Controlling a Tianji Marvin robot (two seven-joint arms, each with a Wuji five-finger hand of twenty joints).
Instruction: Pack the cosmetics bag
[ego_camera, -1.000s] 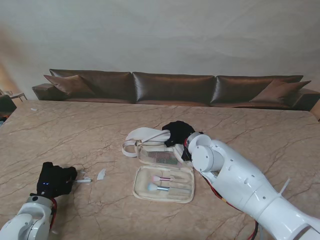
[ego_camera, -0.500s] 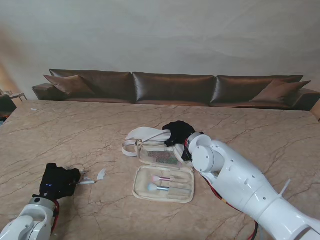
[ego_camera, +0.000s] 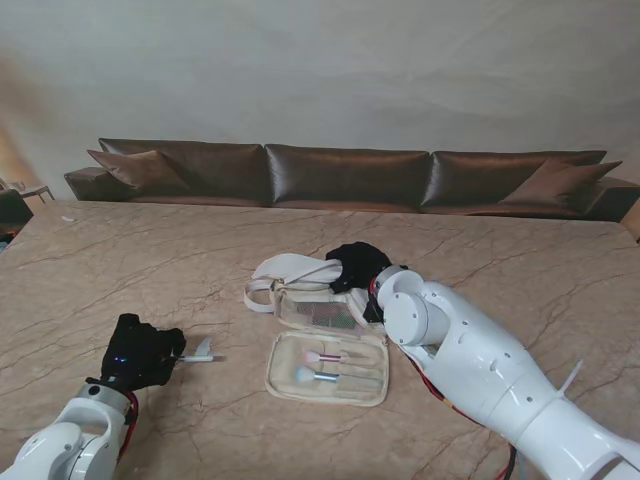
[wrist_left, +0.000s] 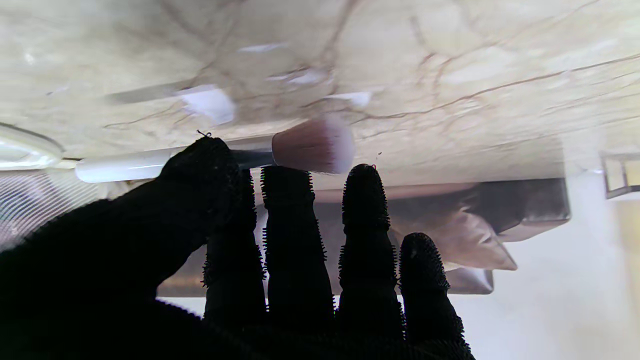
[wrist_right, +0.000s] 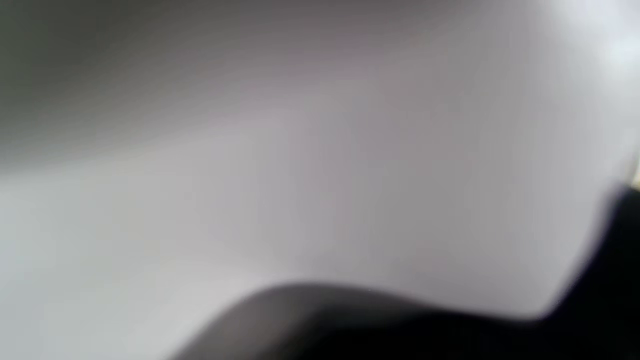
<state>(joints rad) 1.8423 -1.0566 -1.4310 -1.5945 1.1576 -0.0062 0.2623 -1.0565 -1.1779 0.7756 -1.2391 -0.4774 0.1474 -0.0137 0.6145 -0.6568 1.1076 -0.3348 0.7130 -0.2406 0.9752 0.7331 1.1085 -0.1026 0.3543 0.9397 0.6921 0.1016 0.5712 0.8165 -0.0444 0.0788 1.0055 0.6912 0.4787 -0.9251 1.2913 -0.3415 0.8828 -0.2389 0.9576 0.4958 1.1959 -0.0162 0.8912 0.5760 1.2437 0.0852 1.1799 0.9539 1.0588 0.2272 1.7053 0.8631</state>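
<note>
The cream cosmetics bag (ego_camera: 276, 372) lies open mid-table, with two brushes (ego_camera: 322, 366) in its near half and a clear pocket (ego_camera: 318, 314) in its far half. My left hand (ego_camera: 142, 352), in a black glove, holds a makeup brush (ego_camera: 197, 357) left of the bag. In the left wrist view the thumb (wrist_left: 200, 170) pins the white handle (wrist_left: 117, 168) against the fingers, and the pink-white bristles (wrist_left: 312, 145) stick out past them. My right hand (ego_camera: 356, 266) rests on the bag's far white flap (ego_camera: 295, 270). Its fingers are hidden, and the right wrist view is a blur.
A small white scrap (ego_camera: 204, 345) lies on the marble table (ego_camera: 500, 260) by the brush tip. My right forearm (ego_camera: 470, 360) stretches across the table's right side next to the bag. A brown sofa (ego_camera: 345, 175) runs behind the far edge.
My left hand has moved right toward the bag, carrying the brush with it. The right arm and the bag have stayed put.
</note>
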